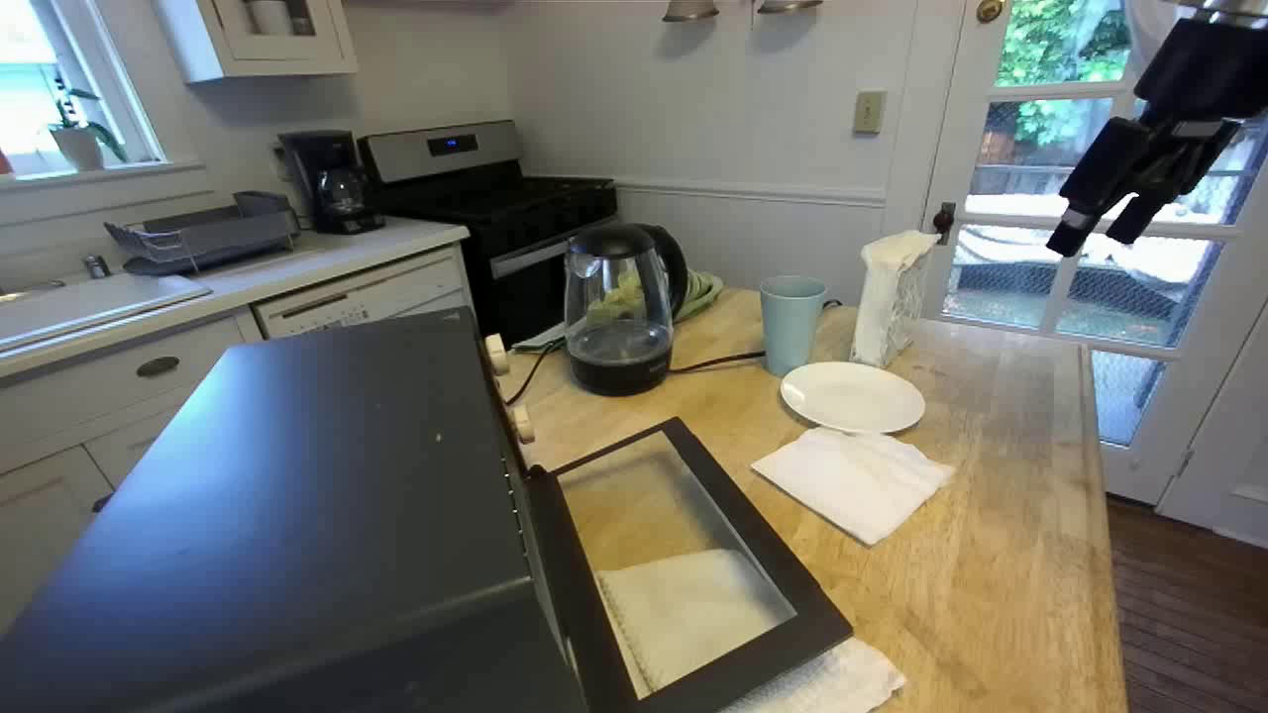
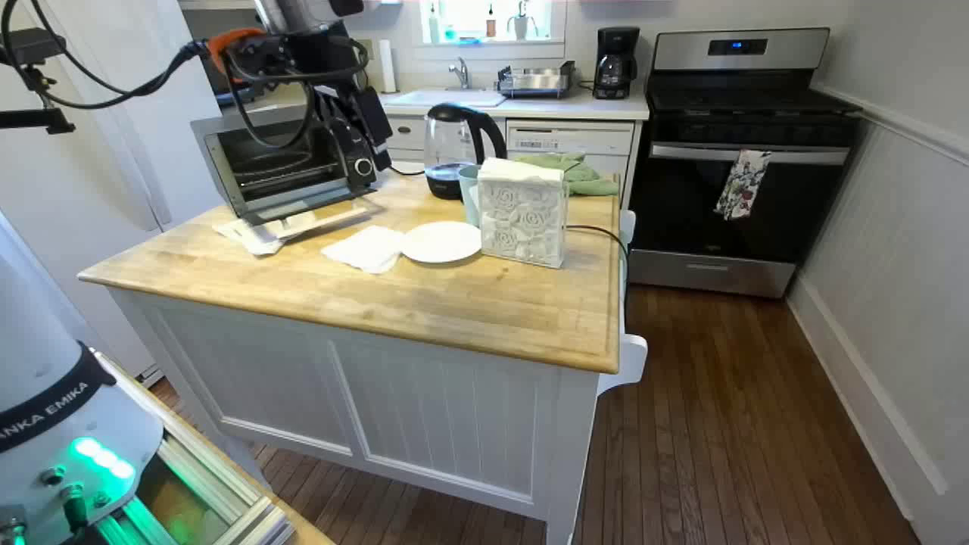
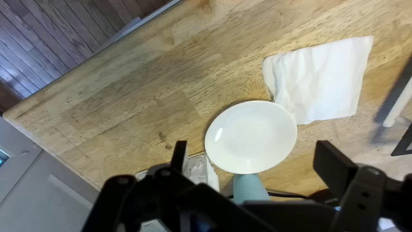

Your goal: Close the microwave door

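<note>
Hand (image 1: 1097, 236) released, fingers (image 3: 178, 154) spread wide, white plate (image 3: 251, 137) visible in the gap between them in the wrist view. Hand hangs above the desk (image 1: 1010, 495), well apart from its surface. Task item: microwave (image 1: 327, 475) sits on the desk, lower than the hand and off to its left in an exterior view, well apart from it. The microwave door (image 1: 684, 560) is open, folded down and out over the desk, on the hand's side of the microwave; also below and left of the hand in that view, well apart. Black frame, see-through window; white sheet (image 1: 842, 683) lies partly under the door, shows through the glass. In an exterior view the hand blocks sight of part of the microwave, near a round knob (image 2: 364, 166). Other items, relative to hand: napkin (image 3: 322, 79) up and right of the finger gap in the wrist view, meeting the plate's rim; napkin holder (image 3: 198, 169) by the finger on that view's left, partly hidden; blue cup (image 3: 249, 188) just below the plate there, partly hidden by the hand. Kettle (image 1: 619, 337) left of and below the hand in an exterior view, between microwave and cup. Stove (image 1: 485, 213) further off, also left.
</note>
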Robot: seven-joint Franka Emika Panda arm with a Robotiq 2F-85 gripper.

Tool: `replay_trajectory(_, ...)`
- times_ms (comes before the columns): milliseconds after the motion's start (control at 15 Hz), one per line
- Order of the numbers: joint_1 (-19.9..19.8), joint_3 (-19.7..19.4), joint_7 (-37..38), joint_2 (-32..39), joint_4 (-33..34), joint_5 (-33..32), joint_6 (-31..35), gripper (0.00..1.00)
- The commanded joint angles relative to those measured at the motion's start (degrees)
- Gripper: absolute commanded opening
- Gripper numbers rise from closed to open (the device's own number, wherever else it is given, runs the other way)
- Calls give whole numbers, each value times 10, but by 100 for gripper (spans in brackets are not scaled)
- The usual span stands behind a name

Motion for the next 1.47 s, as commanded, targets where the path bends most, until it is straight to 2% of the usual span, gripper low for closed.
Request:
replay_trajectory(0,-5,5,-3,0,1,4,-2,100)
replay_trajectory(600,-5,5,-3,0,1,4,-2,100)
replay_trajectory(800,39,14,20,24,10,68,4,100)
replay_trajectory(1000,81,44,60,57,19,135,22,100)
replay_trajectory(1200,114,72,99,108,34,188,68,100)
replay_trajectory(1400,141,81,105,167,52,242,143,100)
